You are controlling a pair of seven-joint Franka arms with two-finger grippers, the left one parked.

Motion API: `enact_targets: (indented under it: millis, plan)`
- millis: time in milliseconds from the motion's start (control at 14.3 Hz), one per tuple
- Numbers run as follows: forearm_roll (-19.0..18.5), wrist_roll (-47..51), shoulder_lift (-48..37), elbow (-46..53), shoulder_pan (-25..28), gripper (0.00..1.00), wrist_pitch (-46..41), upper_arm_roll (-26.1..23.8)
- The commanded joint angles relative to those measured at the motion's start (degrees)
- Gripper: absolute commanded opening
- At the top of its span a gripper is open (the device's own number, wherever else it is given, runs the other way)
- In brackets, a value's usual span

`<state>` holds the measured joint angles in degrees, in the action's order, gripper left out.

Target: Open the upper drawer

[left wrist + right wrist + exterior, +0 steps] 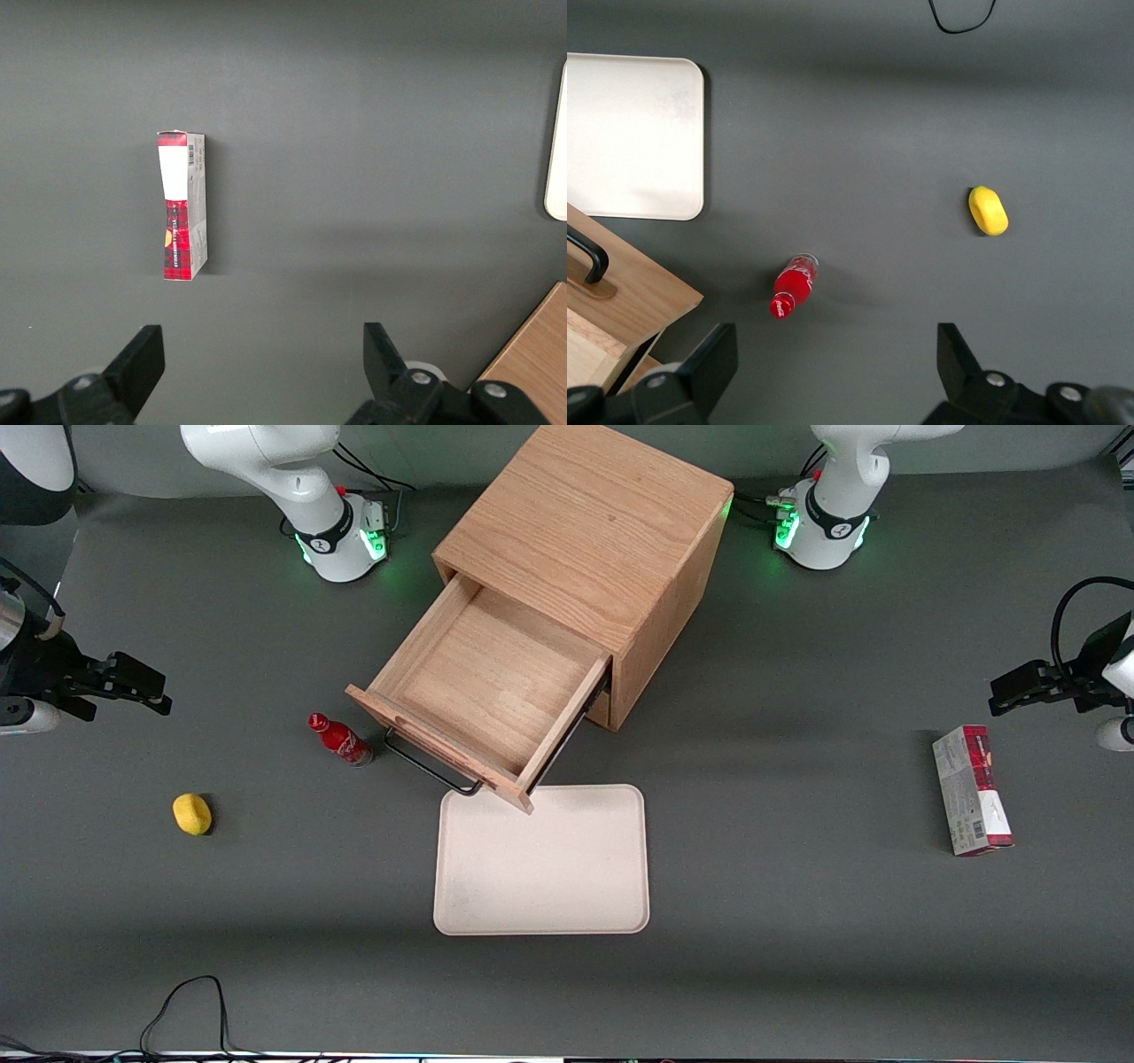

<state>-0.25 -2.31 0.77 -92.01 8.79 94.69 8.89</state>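
Note:
The upper drawer (496, 682) of the light oak cabinet (589, 522) stands pulled far out, its shallow wooden box empty. Its black bar handle (430, 771) faces the front camera. A corner of the drawer front (629, 292) and one end of the handle (589, 252) show in the right wrist view. The lower drawer is hidden under the open one. My gripper (146, 688) hangs open and empty above the table toward the working arm's end, well away from the drawer. In the right wrist view the gripper (833, 354) has bare grey table between its fingers.
A red bottle (341, 741) (793, 285) lies beside the drawer's handle. A yellow lemon-like object (192, 814) (988, 211) lies nearer my gripper. A cream tray (542, 859) (633, 133) lies in front of the drawer. A red and grey box (972, 790) (182, 205) lies toward the parked arm's end.

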Motion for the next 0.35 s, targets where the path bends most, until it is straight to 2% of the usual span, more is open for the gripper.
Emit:
enact_targets:
  millis: [0,280]
  plan:
    - [-1.06,1.61,-1.04,-0.71,0.27,1.00,0.50,0.34]
    - [-0.98,1.70,-1.04,-0.71,0.18,1.00,0.32,0.43]
